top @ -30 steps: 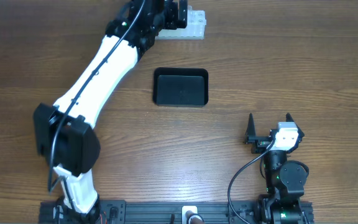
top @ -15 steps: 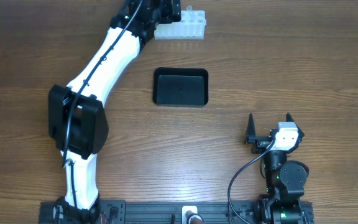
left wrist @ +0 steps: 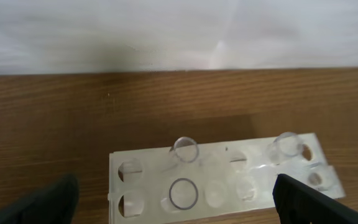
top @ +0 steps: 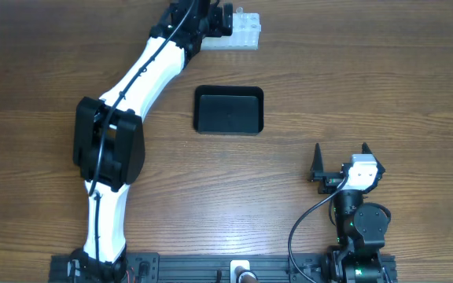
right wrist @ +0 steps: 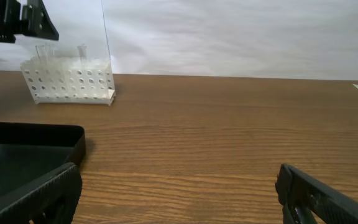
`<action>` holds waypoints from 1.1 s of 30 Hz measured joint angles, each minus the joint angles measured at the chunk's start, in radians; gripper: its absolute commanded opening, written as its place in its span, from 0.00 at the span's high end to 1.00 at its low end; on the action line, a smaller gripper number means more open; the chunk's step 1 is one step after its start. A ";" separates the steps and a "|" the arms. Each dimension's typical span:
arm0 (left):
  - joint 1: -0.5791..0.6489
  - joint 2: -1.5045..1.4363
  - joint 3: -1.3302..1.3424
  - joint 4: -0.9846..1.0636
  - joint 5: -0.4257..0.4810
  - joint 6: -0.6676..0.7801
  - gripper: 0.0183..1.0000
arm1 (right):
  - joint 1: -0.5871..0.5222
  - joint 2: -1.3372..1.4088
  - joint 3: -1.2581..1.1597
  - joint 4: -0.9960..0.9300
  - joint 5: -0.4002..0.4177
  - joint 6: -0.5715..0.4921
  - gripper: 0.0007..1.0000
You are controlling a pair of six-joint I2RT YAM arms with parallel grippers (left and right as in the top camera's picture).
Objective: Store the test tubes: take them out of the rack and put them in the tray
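Note:
A clear plastic rack (top: 241, 32) stands at the table's far edge, also seen as the rack (left wrist: 222, 180) and the rack (right wrist: 68, 81). It holds three glass test tubes, among them a tube (left wrist: 185, 149), a tube (left wrist: 182, 193) and a tube (left wrist: 286, 144). My left gripper (top: 211, 16) hovers over the rack's left end, open, its fingers (left wrist: 48, 202) wide apart with nothing between them. The black tray (top: 229, 110) lies empty mid-table. My right gripper (top: 340, 161) rests open near its base, far from both.
A white wall rises just behind the rack. Bare wooden table surrounds the tray (right wrist: 23, 155) on all sides. The left arm's white link (top: 144, 75) stretches diagonally across the table's left half.
The left arm's elbow has swung to the right and farther up the picture while its gripper stays at the rack's left end. The right arm has not moved.

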 measured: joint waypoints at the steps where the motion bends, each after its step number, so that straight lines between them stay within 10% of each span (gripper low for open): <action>1: 0.000 0.005 0.000 0.007 0.000 0.009 0.00 | 0.000 0.000 0.000 0.000 0.000 0.000 0.01; 33: 0.000 0.077 0.023 0.066 0.000 0.095 0.16 | 0.000 0.000 0.000 0.000 0.000 0.000 0.01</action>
